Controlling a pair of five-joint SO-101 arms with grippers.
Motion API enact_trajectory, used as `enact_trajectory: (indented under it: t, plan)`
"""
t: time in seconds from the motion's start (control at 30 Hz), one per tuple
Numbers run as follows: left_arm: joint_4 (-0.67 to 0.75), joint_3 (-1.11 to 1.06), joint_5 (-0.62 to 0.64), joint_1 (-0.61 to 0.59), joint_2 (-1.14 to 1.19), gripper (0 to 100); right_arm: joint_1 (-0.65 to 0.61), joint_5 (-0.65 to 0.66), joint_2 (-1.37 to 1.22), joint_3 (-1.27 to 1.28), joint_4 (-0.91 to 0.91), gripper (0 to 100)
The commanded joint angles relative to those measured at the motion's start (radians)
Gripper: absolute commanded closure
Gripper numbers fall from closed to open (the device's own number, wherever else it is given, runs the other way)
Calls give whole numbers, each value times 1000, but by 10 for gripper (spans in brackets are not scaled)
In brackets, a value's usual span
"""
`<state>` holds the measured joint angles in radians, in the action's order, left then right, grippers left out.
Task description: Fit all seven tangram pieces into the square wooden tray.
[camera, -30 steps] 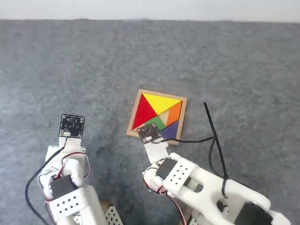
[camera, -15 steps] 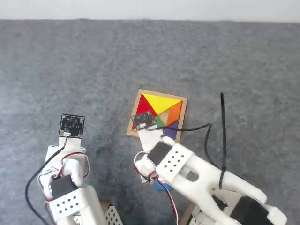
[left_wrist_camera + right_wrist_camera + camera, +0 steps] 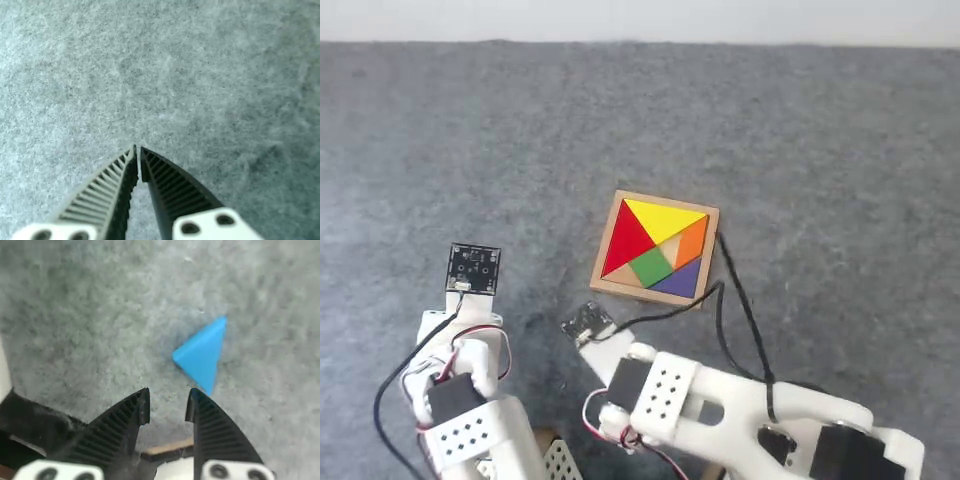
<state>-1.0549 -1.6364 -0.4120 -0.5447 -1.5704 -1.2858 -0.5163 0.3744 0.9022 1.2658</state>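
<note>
The square wooden tray (image 3: 670, 203) lies mid-table, holding a red triangle (image 3: 627, 240), a yellow triangle (image 3: 665, 219), an orange piece (image 3: 692, 242), a green square (image 3: 651, 266) and a purple piece (image 3: 678, 279). Bare wood shows at its centre and at one near corner. In the right wrist view a blue triangle (image 3: 202, 355) lies flat on the grey carpet, just beyond one fingertip of my right gripper (image 3: 169, 391), which is open and holds nothing. My left gripper (image 3: 138, 148) is shut over bare carpet, holding nothing.
The right arm (image 3: 665, 400) sits near the front edge, below the tray, its black cable (image 3: 735, 300) looping past the tray's right side. The left arm (image 3: 460, 390) is at the front left. Grey carpet (image 3: 470, 130) covers the table.
The right arm has drawn back from over the tray toward the front left, uncovering the tray's near part. The left arm has stayed still.
</note>
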Motion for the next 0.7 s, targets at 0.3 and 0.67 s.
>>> enact_trajectory:
  t: [0.3,0.67]
  plan:
    - [26,42,0,3,-15,988,168,43,-1,130,-280,790]
    - [26,41,0,3,-15,988,174,44,12,184,-357,792]
